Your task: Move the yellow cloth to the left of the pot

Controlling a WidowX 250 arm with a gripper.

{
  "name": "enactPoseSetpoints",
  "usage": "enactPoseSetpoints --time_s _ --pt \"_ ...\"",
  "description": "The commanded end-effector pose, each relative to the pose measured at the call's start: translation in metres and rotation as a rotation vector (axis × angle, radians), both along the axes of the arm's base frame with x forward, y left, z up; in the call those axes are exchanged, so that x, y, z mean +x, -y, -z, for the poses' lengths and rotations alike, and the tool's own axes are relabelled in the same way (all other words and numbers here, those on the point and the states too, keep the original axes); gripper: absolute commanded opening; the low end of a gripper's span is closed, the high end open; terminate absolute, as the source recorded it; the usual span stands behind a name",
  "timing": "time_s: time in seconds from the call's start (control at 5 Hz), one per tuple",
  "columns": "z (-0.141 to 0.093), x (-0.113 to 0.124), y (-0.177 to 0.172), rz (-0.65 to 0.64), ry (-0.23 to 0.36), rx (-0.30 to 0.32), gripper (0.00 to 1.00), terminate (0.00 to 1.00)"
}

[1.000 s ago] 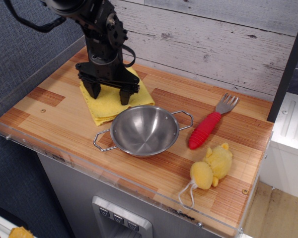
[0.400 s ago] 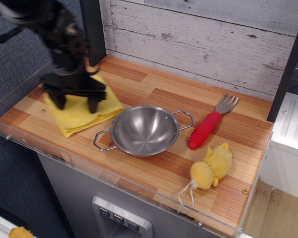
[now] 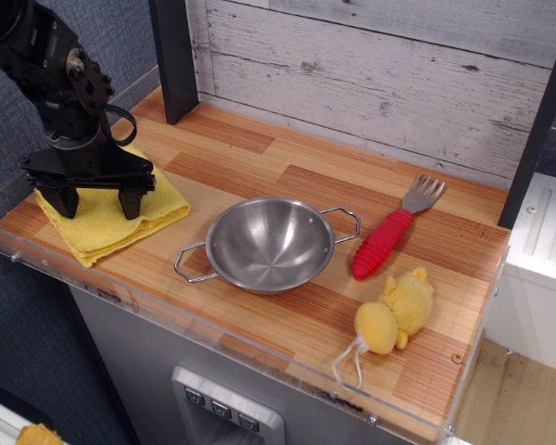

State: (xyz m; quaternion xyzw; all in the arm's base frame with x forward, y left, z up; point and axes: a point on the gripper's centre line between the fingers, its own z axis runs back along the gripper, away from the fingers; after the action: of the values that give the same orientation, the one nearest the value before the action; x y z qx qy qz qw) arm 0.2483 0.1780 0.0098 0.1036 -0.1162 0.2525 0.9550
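The yellow cloth point(image 3: 102, 234) lies flat and folded near the front left corner of the wooden counter, to the left of the steel pot point(image 3: 271, 243) with a small gap between them. My gripper point(image 3: 97, 206) stands upright over the cloth. Its two black fingers are spread wide, with both tips down on the cloth's top, and nothing is pinched between them. The pot sits upright in the middle of the counter, its two wire handles pointing front-left and back-right.
A red-handled fork point(image 3: 382, 243) lies right of the pot. A yellow plush toy point(image 3: 396, 313) with a white string lies at the front right. A black post point(image 3: 173, 56) stands at the back left. A clear acrylic rim point(image 3: 167, 320) edges the counter.
My gripper has moved left and toward the front, from behind the pot to the left corner. The yellow cloth has travelled with it and now lies left of the pot.
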Motion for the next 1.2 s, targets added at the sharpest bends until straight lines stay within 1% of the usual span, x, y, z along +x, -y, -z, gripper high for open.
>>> enactPoseSetpoints --time_s 0.0,0.2,0.4,0.6,1.0 --pt "0.0 -0.009 0.005 -0.004 0.002 -0.043 1.0 0.0" --pt "-0.013 -0.002 0.008 0.018 0.056 -0.048 1.0 0.0" --pt "-0.051 0.011 0.012 0.051 0.147 -0.025 1.0 0.0" --pt "-0.082 0.017 0.015 0.076 0.217 -0.015 1.0 0.0" --pt "-0.125 0.011 0.017 0.077 0.309 0.046 1.0 0.0"
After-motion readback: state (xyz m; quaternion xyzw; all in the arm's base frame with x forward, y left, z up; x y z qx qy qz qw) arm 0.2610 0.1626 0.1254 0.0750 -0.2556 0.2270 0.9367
